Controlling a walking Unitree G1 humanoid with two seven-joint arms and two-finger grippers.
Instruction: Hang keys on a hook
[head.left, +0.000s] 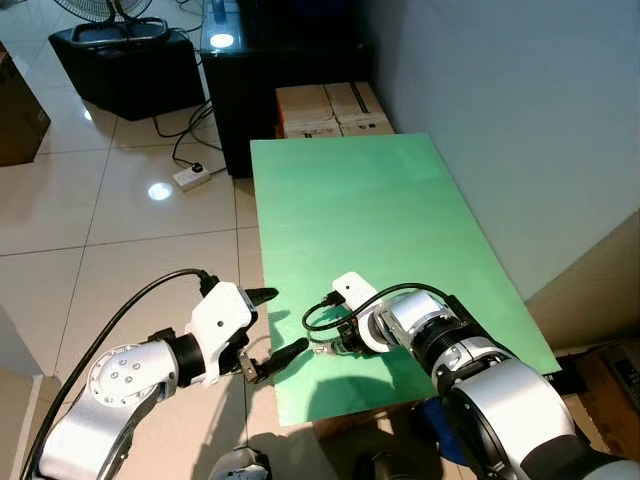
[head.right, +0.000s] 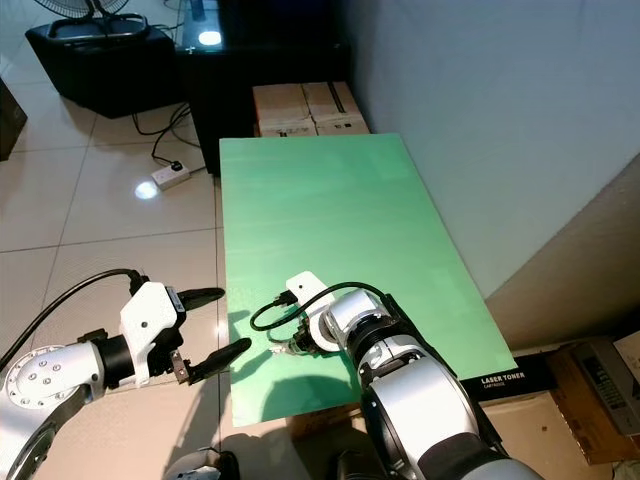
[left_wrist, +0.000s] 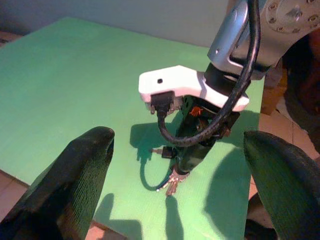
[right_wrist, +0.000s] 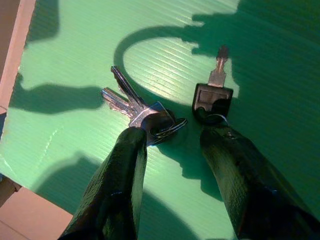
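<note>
Pickup step in hand: right gripper (right_wrist: 172, 140) down on the green table (head.left: 400, 220), jaws apart astride the keys (right_wrist: 150, 115), not yet clamped. Next: close squarely. Left gripper (head.left: 268, 330) waits beside, jaws wide.

White lettering "LASER TONER" reads on a black box (head.right: 505, 380) lying on the floor beside the green surface (head.right: 330, 220).
</note>
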